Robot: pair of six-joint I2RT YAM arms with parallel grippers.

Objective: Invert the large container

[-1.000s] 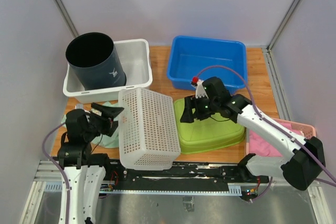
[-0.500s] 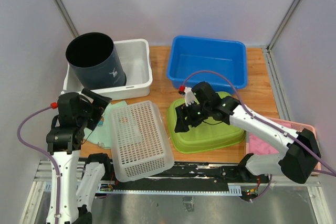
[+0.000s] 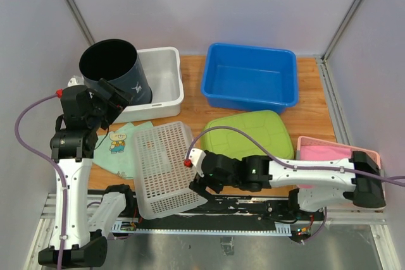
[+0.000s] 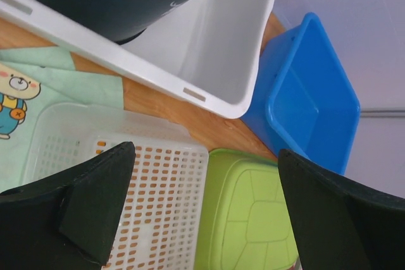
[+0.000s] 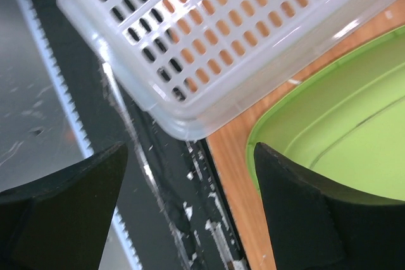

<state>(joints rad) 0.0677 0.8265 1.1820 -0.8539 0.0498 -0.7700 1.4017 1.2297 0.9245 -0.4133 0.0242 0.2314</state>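
Note:
A lime green container [image 3: 250, 132] lies bottom up on the wooden table, its ribbed underside facing me; it also shows in the left wrist view [image 4: 253, 219] and the right wrist view [image 5: 342, 112]. A white perforated basket [image 3: 164, 165] lies to its left, apparently bottom up, overhanging the table's front edge. My right gripper [image 3: 197, 184] is open and empty, low at the front edge between the basket's corner [image 5: 209, 36] and the green container. My left gripper [image 3: 117, 96] is open and empty, raised near the dark bucket.
A dark bucket [image 3: 114, 71] stands in a white tub [image 3: 166, 77] at the back left. A blue tub [image 3: 250, 77] is at the back right. A pink tray [image 3: 329, 153] is at the right. A printed cloth [image 3: 117, 143] lies under the basket's left side.
The green container stayed bottom up, shifting only slightly. The white basket dropped from its side to flat. Right gripper let go and moved to the front edge; left gripper rose.

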